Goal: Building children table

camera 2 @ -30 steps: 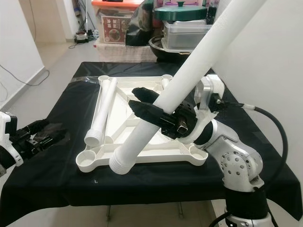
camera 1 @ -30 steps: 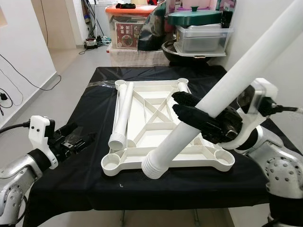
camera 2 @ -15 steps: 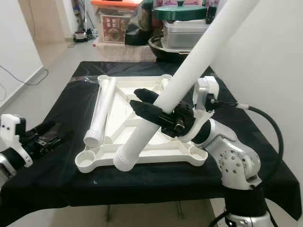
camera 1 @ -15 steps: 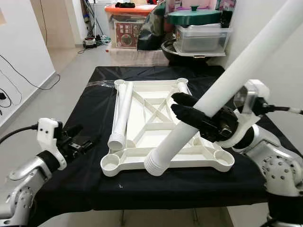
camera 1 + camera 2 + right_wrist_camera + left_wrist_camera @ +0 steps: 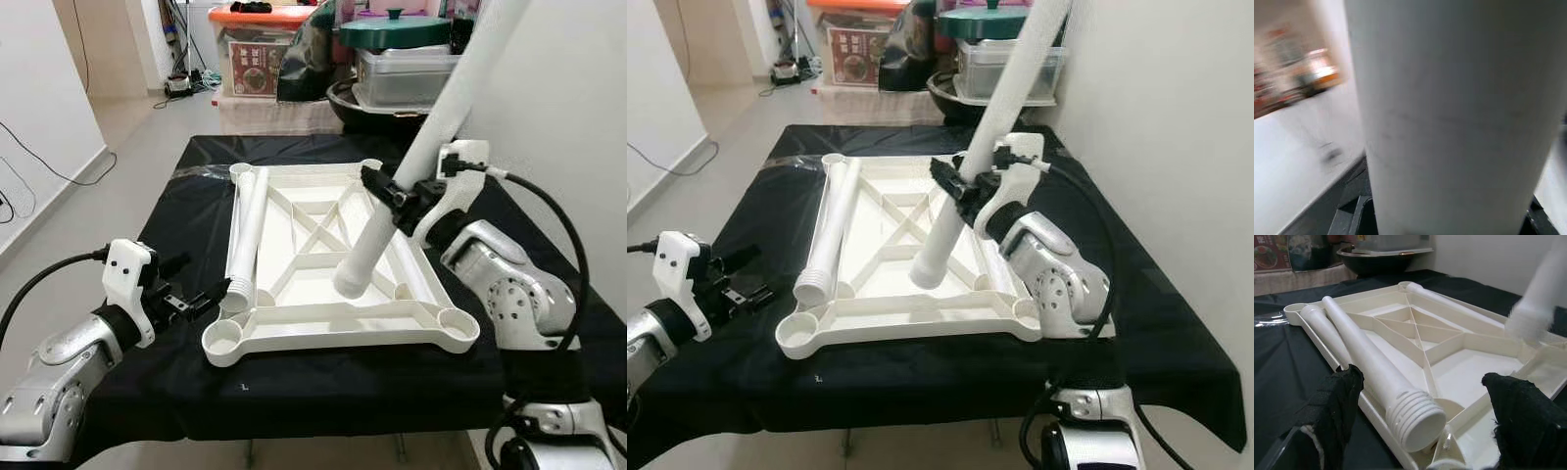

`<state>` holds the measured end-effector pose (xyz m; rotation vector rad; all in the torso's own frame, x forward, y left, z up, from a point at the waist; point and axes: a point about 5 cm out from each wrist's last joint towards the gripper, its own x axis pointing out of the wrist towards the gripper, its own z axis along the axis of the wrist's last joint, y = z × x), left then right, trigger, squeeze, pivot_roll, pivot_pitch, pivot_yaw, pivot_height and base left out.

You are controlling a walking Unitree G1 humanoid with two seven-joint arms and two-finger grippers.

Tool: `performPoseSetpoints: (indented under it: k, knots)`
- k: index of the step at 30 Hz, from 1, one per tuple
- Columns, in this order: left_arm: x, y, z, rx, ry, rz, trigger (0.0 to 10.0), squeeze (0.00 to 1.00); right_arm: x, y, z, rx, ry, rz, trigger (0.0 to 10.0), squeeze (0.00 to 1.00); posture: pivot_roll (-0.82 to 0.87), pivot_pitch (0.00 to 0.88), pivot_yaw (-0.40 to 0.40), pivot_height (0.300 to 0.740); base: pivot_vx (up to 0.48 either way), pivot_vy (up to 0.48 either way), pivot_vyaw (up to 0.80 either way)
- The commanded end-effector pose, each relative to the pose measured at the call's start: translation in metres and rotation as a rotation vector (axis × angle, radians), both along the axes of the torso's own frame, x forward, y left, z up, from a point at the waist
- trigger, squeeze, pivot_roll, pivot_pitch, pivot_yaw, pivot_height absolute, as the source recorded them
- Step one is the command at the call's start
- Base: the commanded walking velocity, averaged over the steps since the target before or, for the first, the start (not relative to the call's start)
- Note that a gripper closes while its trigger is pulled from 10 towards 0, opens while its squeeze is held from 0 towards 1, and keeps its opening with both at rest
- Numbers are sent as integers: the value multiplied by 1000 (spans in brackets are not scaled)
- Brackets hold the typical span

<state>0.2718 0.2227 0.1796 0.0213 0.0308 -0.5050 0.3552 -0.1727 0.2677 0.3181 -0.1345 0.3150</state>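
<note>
The white children's tabletop (image 5: pixel 294 318) lies upside down on a black-covered table (image 5: pixel 176 220). My right gripper (image 5: pixel 397 196) is shut on a long white leg (image 5: pixel 441 108), held steeply tilted, its threaded end (image 5: pixel 351 279) hanging over the tabletop's right middle. The right wrist view is blurred, with this leg (image 5: pixel 1449 122) close up. Two more legs (image 5: pixel 247 230) lie along the tabletop's left side, and another leg (image 5: pixel 409 274) lies along its right rim. My left gripper (image 5: pixel 1425 421) is open just before the threaded end (image 5: pixel 1415 418) of a lying leg, near the front-left corner socket (image 5: pixel 223 341).
Behind the table stand storage boxes (image 5: pixel 265 59), a dark bowl and a clear tub with a green lid (image 5: pixel 397 69). A white wall (image 5: pixel 568 117) runs close along the right. Open floor with cables (image 5: pixel 59 166) lies to the left.
The right arm has swung the held leg much more upright and drawn its threaded end inward over the tabletop. The left gripper has moved closer to the front-left corner.
</note>
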Motion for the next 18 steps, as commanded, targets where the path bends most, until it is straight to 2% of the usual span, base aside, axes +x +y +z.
performPoseSetpoints:
  k: [1, 4, 8, 12, 18]
  knots:
    - [-2, 11, -3, 32, 13, 42, 10000, 0, 2, -16, 6, 25, -15, -99, 0, 0, 33, 0, -30, 740, 0, 0, 0]
    - [-3, 12, -6, 45, 19, 56, 10000, 0, 6, -33, 7, 34, 0, -181, 0, 0, 33, 0, -30, 740, 0, 0, 0]
    - [-4, 13, -9, 65, 27, 63, 10000, 0, 7, -40, 5, 46, 21, -223, 0, 0, 28, 0, -28, 740, 0, 0, 0]
    - [-4, 14, -10, 70, 29, 65, 10000, 0, 7, -40, 4, 55, 27, -233, 0, 0, 28, 0, -26, 740, 0, 0, 0]
    - [-2, 18, -9, 88, 30, 66, 10000, 0, 10, -32, 0, 77, 35, -240, 0, 0, 29, 0, -20, 740, 0, 0, 0]
